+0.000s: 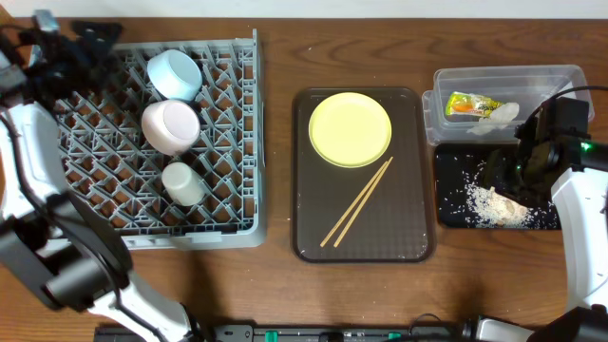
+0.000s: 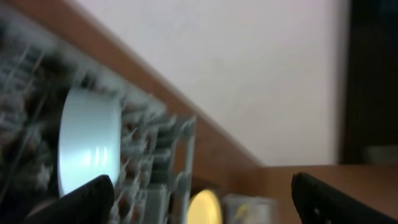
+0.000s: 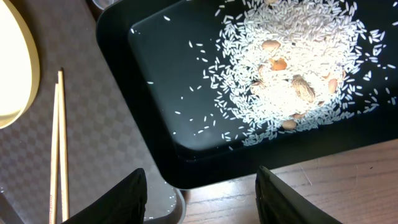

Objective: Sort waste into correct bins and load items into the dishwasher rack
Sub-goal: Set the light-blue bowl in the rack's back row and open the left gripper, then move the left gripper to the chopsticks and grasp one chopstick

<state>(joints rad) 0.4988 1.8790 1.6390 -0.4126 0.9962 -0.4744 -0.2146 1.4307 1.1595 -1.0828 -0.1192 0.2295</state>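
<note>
The grey dishwasher rack point(image 1: 104, 195) holds a light blue bowl point(image 1: 173, 73), a white bowl point(image 1: 171, 126) and a small white cup point(image 1: 182, 183). The yellow plate point(image 1: 350, 129) and two chopsticks point(image 1: 357, 202) lie on the brown tray point(image 1: 408, 237). The clear tub point(image 1: 546, 81) holds the wrapper point(image 1: 471, 105) and tissue point(image 1: 501, 116). The black tray point(image 1: 454, 176) holds rice scraps point(image 1: 494, 204). My left gripper point(image 2: 202, 205) is open and empty above the rack's far left corner point(image 1: 71, 47). My right gripper point(image 3: 202, 199) is open and empty over the black tray point(image 3: 161, 124).
The left wrist view is blurred and shows the blue bowl point(image 2: 87, 146), the rack's edge point(image 2: 180, 162) and the plate point(image 2: 205, 208) beyond. The right wrist view shows rice point(image 3: 292, 74), chopsticks point(image 3: 59, 143) and the plate's rim point(image 3: 12, 68). Bare wood lies between rack and brown tray.
</note>
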